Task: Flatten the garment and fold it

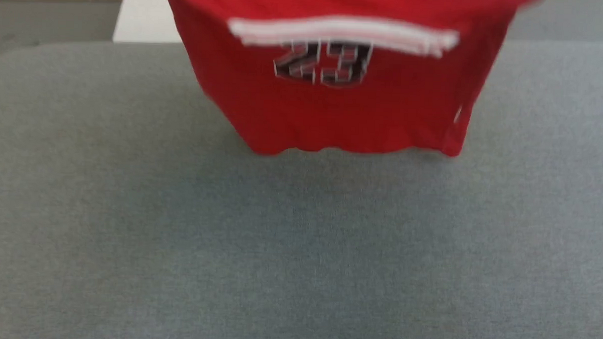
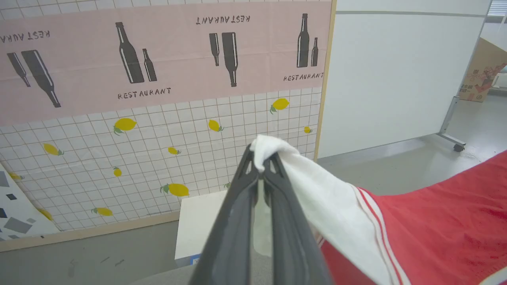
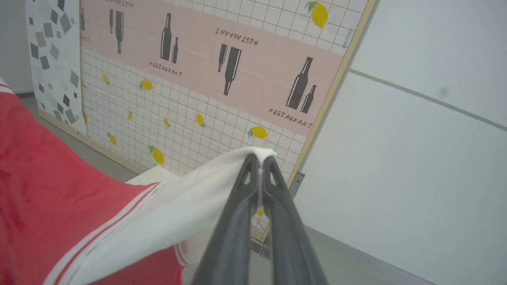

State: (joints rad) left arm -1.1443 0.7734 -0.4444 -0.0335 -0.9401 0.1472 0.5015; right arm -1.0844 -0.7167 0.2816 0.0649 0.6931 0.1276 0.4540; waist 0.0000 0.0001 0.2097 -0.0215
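We hold the red jersey (image 1: 333,115) up by its top edge, stretched between both hands above the grey tabletop (image 1: 298,249).

Our left hand (image 2: 260,168) is closed, its two dark fingers pinching a white fold of the jersey's sleeve, with the lemon-and-bottle wall panel (image 2: 158,79) beyond it. From there the cloth runs across to our right hand (image 3: 260,160), whose fingers are likewise clamped on a white fold. In the head view the jersey hangs wide, a white striped band above a blurred black-and-white number. We cannot tell whether its lower hem touches the tabletop.
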